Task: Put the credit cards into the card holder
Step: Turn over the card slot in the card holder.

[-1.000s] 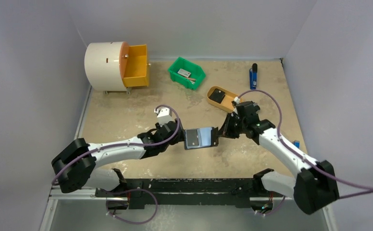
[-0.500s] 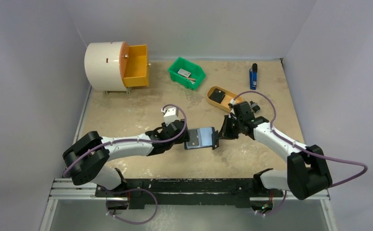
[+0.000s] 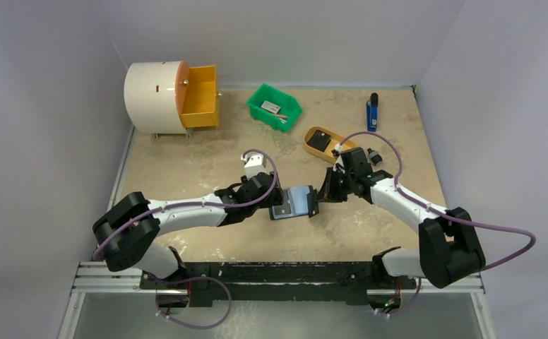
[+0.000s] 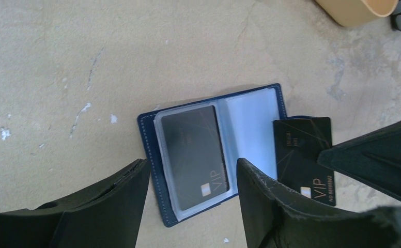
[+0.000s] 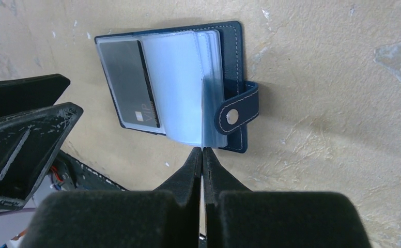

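Note:
The navy-blue card holder (image 3: pixel 296 201) lies open on the table, clear sleeves up, with its snap tab and stud (image 5: pixel 238 109) to one side. One black VIP credit card (image 4: pixel 193 155) sits in its left sleeve. My right gripper (image 5: pixel 202 155) is shut on a second black VIP card (image 4: pixel 304 155), holding it tilted over the holder's right pages. The right wrist view shows this card only edge-on. My left gripper (image 4: pixel 190 206) is open just above the holder's near edge, one finger on each side of the sleeved card. It holds nothing.
A white drum with an open orange drawer (image 3: pixel 200 95) stands at the back left. A green bin (image 3: pixel 274 106) and a tan tray (image 3: pixel 338 152) holding a flat black square lie behind the holder. A blue-and-black stick tool (image 3: pixel 372 111) lies at the back right.
My left gripper has moved forward and right, up to the holder's left side. My right gripper, still holding the card, has shifted slightly down over the holder.

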